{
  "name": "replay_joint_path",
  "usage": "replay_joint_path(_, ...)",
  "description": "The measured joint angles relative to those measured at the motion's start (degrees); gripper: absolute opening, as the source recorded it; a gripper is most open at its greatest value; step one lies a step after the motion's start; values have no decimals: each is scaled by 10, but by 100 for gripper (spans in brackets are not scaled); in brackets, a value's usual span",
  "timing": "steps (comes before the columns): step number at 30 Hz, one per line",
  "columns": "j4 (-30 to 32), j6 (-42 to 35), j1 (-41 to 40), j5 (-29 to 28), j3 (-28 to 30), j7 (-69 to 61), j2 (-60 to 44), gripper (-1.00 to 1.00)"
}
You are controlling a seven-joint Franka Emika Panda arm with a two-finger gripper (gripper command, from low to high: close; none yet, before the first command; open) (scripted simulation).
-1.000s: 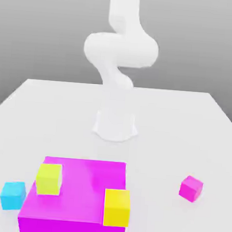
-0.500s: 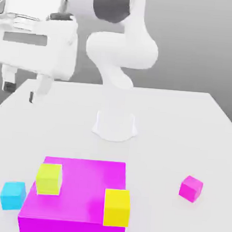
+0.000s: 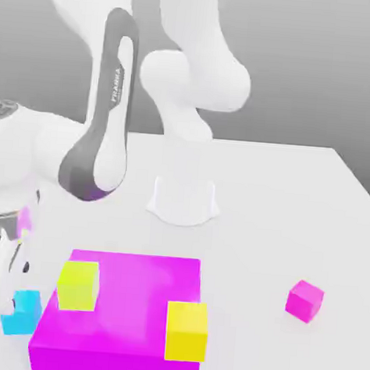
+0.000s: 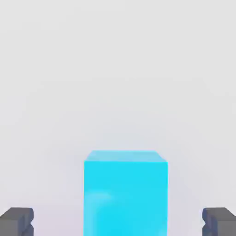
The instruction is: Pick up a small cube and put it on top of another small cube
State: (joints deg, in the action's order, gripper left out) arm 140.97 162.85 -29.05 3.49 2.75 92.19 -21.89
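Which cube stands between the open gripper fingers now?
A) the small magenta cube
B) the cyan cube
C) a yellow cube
B: in the hand view the cyan cube sits between the two dark fingertips, with a gap on each side.

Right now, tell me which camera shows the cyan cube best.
The hand view: the cyan cube is close, unobstructed, centred between the open fingertips. In the exterior view the cube sits small at the left, partly covered by the gripper.

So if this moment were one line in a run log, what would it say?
phase: reaching | fingers: open, either side of cyan cube | cube: on table, not lifted | target: magenta cube, untouched
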Motion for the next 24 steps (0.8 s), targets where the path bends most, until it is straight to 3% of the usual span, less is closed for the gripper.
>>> replay_joint_path(1, -3, 14, -3, 2, -3, -1, -17, -100)
replay_joint_path(9, -1, 6, -3, 0, -3, 0, -6, -100)
replay_joint_path(18, 17, -155, 35, -39, -16, 9, 173, -100)
replay_joint_path(24, 19, -266, 86, -32, -40, -22, 286, -100)
